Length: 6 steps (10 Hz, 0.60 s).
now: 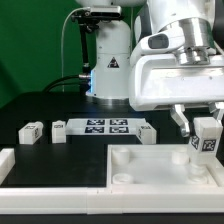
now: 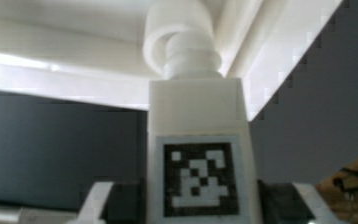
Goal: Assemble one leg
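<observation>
The leg (image 1: 208,142) is the last thing you reach when scanning the exterior view from left to right. At mid-left, two loose white blocks (image 1: 30,132) sit on the black table (image 1: 30,100), well apart from the arm. In the centre lies the marker board (image 1: 105,126), flat, with another small block (image 1: 148,131) just beside its right end. Across the lower frame runs the large white panel (image 1: 140,185), with raised edges. At far right the gripper (image 1: 204,130) hangs from above, its fingers clamped on the leg, which stands upright over the panel's right-hand near corner with its tag facing the camera. In the wrist view the leg (image 2: 197,120) runs straight away from the gripper (image 2: 190,206), with its narrower round end farthest out, so its long axis looks in line with a downward push. I judge the next move depends on that end being directly over a corner socket. Whether it is yet centred or touching cannot be told.
</observation>
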Motion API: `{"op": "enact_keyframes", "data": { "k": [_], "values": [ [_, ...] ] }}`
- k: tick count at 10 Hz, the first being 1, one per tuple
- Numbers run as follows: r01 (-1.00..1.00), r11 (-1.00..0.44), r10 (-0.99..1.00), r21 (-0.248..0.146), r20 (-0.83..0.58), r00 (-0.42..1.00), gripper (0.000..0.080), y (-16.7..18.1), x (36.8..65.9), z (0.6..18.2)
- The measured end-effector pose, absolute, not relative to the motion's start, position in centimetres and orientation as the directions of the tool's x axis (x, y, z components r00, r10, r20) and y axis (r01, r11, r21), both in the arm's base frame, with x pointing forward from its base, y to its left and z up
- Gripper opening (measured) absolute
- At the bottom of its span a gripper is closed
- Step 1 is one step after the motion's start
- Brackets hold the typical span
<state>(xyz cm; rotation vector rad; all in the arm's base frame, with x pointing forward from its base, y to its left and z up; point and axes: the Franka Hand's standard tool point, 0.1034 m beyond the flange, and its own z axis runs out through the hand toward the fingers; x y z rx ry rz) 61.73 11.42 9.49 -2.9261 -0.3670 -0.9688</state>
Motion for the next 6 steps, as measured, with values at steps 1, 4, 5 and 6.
{"op": "enact_keyframes", "data": {
  "k": [1, 4, 5, 6],
  "values": [
    [0.237, -0.971, 0.214, 0.036, 0.577, 0.789, 0.0294, 11.4, 61.6, 9.1],
    [0.236, -0.971, 0.216, 0.043, 0.587, 0.78, 0.0294, 11.1, 61.5, 8.5],
    [0.238, -0.97, 0.218, 0.039, 0.565, 0.796, 0.0294, 11.1, 61.2, 7.9],
    [0.239, -0.97, 0.219, 0.039, 0.565, 0.796, 0.0294, 11.1, 61.2, 7.9]
  ]
}}
